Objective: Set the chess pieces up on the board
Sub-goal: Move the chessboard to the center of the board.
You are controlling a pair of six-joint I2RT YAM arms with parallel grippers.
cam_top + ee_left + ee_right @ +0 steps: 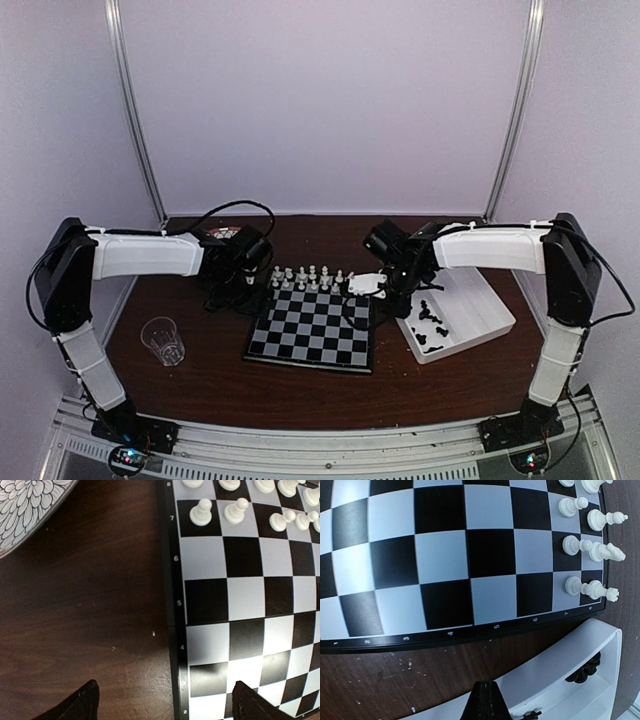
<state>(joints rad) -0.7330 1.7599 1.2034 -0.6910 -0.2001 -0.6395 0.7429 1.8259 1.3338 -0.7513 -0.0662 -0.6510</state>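
The board [312,328] lies flat in the middle of the table. White chess pieces [305,278] stand in its two far rows, and the left wrist view shows them [202,512] as well. Black chess pieces [432,322] lie in a white tray [470,300] right of the board. My left gripper [235,290] hangs open over the board's left rim [172,630], one finger [82,702] above the wood and the other above the squares. My right gripper [485,702] is shut above the tray's near wall [555,670]. I see nothing between its fingers. A black piece [530,714] lies just beside them.
A clear drinking glass [163,340] stands on the table at the left. A round patterned plate [25,505] sits behind the left gripper. More black pieces [582,670] rest deeper in the tray. The board's near rows hold no pieces.
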